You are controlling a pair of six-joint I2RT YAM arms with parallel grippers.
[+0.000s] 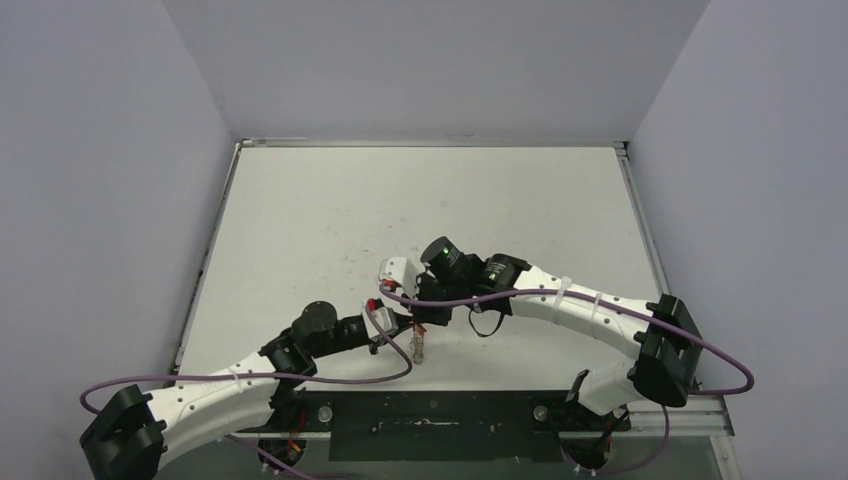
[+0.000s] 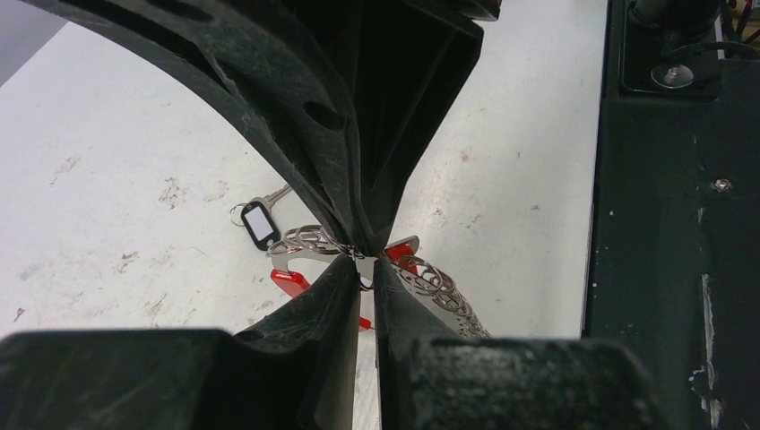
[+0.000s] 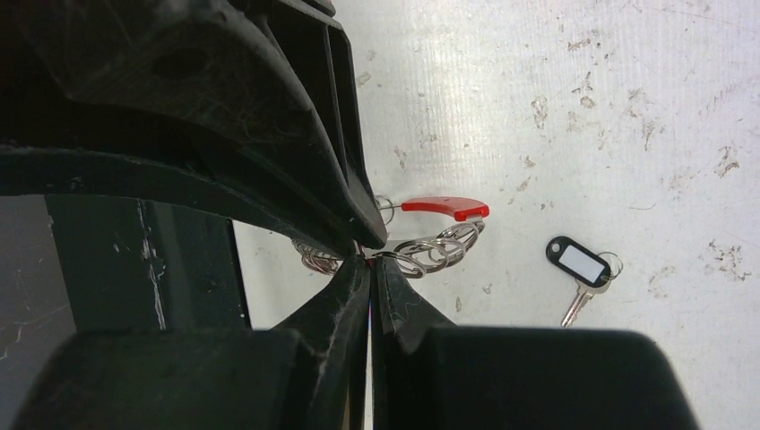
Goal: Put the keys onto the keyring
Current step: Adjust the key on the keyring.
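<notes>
The keyring is held up between my two grippers, a little above the table. Its red sleeve [image 3: 444,208] and several small silver rings [image 3: 430,251] show in the right wrist view, and again in the left wrist view [image 2: 291,282]. My left gripper [image 2: 363,262] is shut on the ring's thin metal. My right gripper [image 3: 369,260] is shut on the ring right beside it, tips almost touching the left's. The loose key [image 3: 578,269], with a dark oblong tag head and a short silver shaft, lies flat on the table beyond the ring; it also shows in the left wrist view [image 2: 260,224].
In the top view both arms meet near the table's front middle, with the keyring [image 1: 418,347] hanging below the grippers. The black base plate [image 1: 430,410] runs along the near edge. Purple cables loop beside both arms.
</notes>
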